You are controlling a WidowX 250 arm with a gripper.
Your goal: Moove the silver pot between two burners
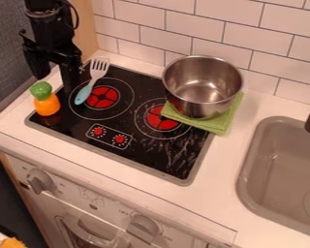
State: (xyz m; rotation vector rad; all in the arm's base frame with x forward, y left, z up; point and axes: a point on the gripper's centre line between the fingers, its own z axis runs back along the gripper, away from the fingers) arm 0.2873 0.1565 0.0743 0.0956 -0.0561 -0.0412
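Note:
At the upper left, my gripper [54, 81] hangs over the stovetop's back left corner, open with nothing between its fingers. The silver pot [203, 87] stands upright on a folded green cloth [216, 123] at the stovetop's back right, well to the right of the gripper. Its base is at the right edge of the right burner [162, 117], whose red centre shows to the left of the pot's base. The left burner [102, 98] lies between the gripper and the pot, a spoon-like utensil over its upper left part.
The blue and white utensil [85, 92] lies by the gripper. An orange toy with a green top [47, 104] stands at the stovetop's left edge. A grey sink [284, 169] is at the right, and a tiled wall [190, 24] runs behind.

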